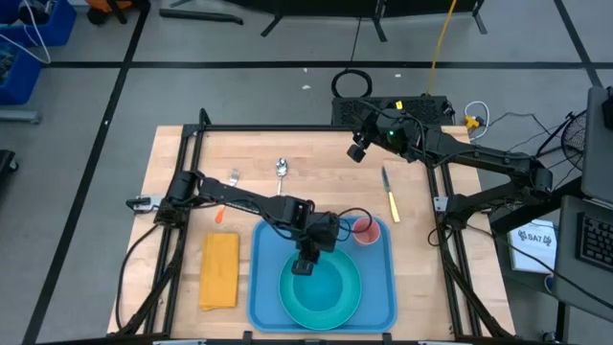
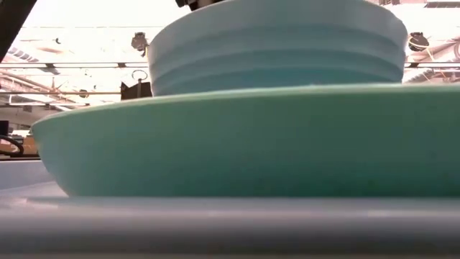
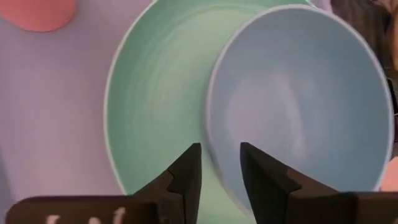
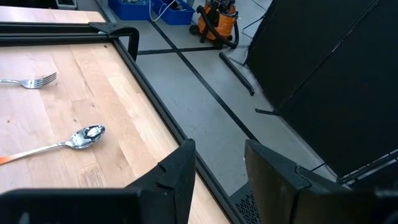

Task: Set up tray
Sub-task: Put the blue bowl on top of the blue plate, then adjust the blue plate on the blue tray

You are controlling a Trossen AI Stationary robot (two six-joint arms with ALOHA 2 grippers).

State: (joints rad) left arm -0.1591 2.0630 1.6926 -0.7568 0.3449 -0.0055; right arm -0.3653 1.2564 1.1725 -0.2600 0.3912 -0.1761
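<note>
Blue plastic, the tray [image 1: 378,302] sits at the table's six o'clock edge, much of it covered by a turquoise plate [image 1: 335,305]; in the low view plate and bowl [image 2: 280,43] fill the frame and hide nearly everything else. The pale blue bowl rests on the plate, and a pink cup [image 1: 365,230] stands at the tray's one o'clock corner. The left gripper [image 3: 220,165] hovers over the bowl's rim, fingers parted, gripping nothing. The right gripper [image 4: 219,163] waits at one o'clock, parted and empty.

"SA7" on a white label [image 1: 533,237] beside the table.
</note>
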